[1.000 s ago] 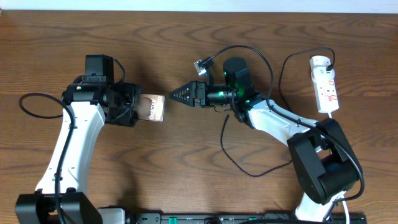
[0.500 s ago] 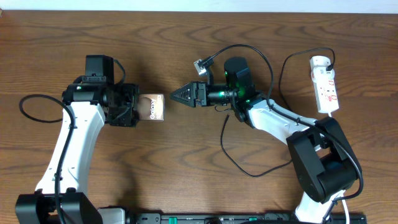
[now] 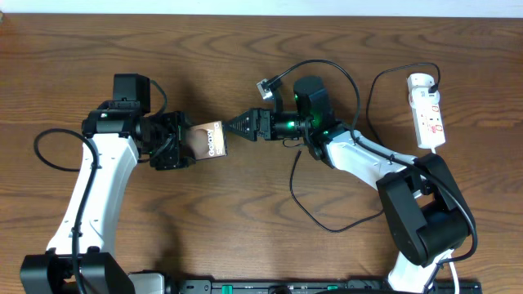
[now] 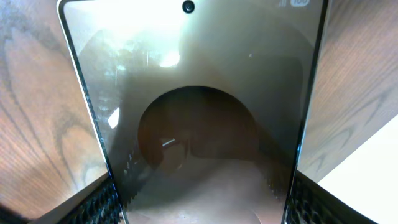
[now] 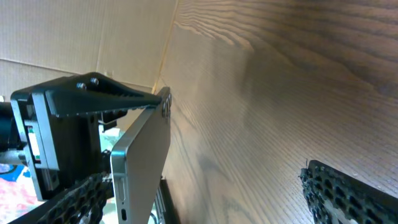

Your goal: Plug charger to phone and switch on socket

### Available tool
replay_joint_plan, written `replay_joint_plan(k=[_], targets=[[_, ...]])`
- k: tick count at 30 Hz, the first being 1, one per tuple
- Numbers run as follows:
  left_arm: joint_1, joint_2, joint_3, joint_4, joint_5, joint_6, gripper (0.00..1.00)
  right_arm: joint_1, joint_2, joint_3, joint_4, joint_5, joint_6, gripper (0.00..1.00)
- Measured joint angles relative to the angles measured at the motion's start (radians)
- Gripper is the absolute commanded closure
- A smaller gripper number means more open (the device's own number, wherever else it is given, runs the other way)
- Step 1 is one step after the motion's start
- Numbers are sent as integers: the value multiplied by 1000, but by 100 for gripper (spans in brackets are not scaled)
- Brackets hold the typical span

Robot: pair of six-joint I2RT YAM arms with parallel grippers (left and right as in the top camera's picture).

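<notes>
Counting across the table (image 3: pixel 245 245): two arms, two grippers, one phone (image 3: pixel 209 140), one charger (image 3: pixel 266 82) and one socket (image 3: pixel 426 110) are seen. The phone is clamped at one end by the left gripper (image 3: pixel 189 142), left of the table's middle, and its free end is pointed at the right gripper (image 3: pixel 230 127). From the left wrist, both fingers (image 4: pixel 99 202) are pressed on the long edges of the glossy face, whose bottom end is cut off by the frame. The right gripper is spread wide and nothing is gripped in it: in its own view the two fingers (image 5: pixel 348 186) are set well apart, with the phone's edge just beside the left one. From overhead its jaws are stacked, so the gap cannot be made out, nor whether the tips touch the phone. The charger's connector tip is left lying loose behind the right arm, apart from the phone; its cable is looped under that arm and partly hidden. The socket is placed at the far right edge, and its switches are too small to read.
</notes>
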Motion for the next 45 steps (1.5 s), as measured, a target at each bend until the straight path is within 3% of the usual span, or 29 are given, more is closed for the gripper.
replay_joint_plan(k=[6, 14, 32, 45], targets=[[0, 0, 0, -19, 12, -6, 93, 14, 0, 0, 32, 9, 18, 1], [0, 0, 0, -53, -13, -7, 93, 29, 0, 0, 199, -17, 127, 3], [0, 0, 0, -88, -36, -8, 93, 141, 0, 0, 197, 4, 273, 9], [0, 0, 0, -112, -38, -8, 93, 164, 0, 0, 138, 10, 288, 46]])
